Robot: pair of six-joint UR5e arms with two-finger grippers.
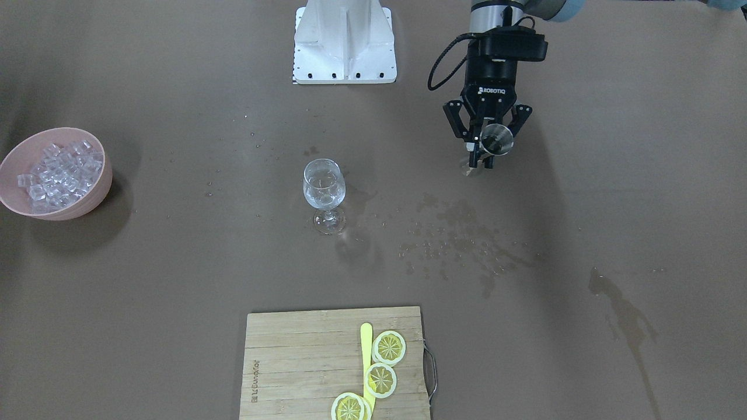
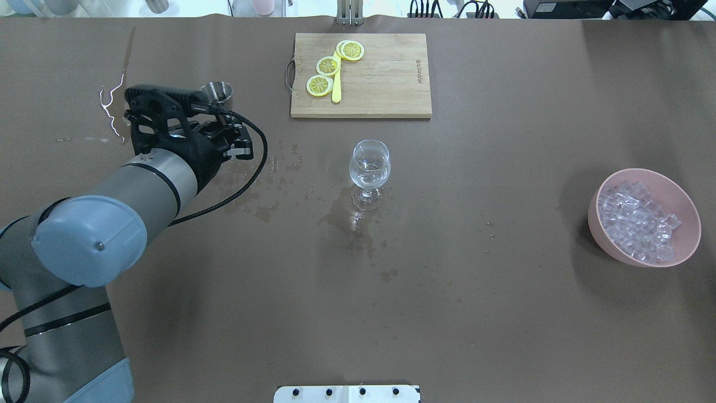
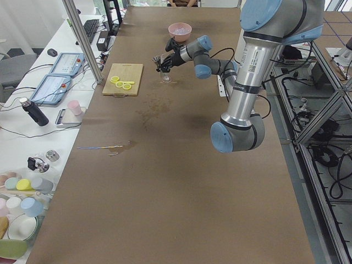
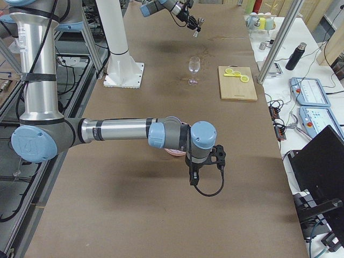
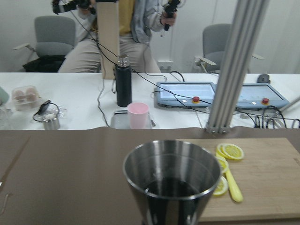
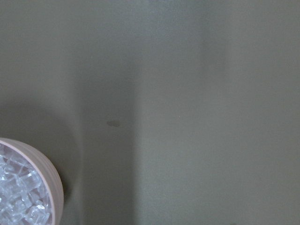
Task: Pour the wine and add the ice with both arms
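Note:
My left gripper (image 1: 488, 148) is shut on a small steel cup (image 1: 496, 139), held well above the table, left of the glass in the overhead view (image 2: 218, 93). In the left wrist view the cup (image 5: 172, 180) holds dark liquid. A clear stemmed glass (image 1: 324, 188) stands at mid-table (image 2: 369, 166). Clear ice cubes (image 1: 58, 172) fill a pink bowl (image 1: 87, 204); in the overhead view the ice (image 2: 635, 221) is at the far right. My right gripper (image 4: 194, 173) shows only in the exterior right view, above the table by the bowl; I cannot tell if it is open. The right wrist view shows the bowl's rim (image 6: 50, 176).
A wooden cutting board (image 1: 297, 356) with lemon slices (image 1: 389, 347) and a yellow knife (image 1: 366, 344) lies at the table's far edge from the robot. Wet patches (image 1: 455, 233) lie between glass and cup. The white base (image 1: 344, 44) is at the robot's side.

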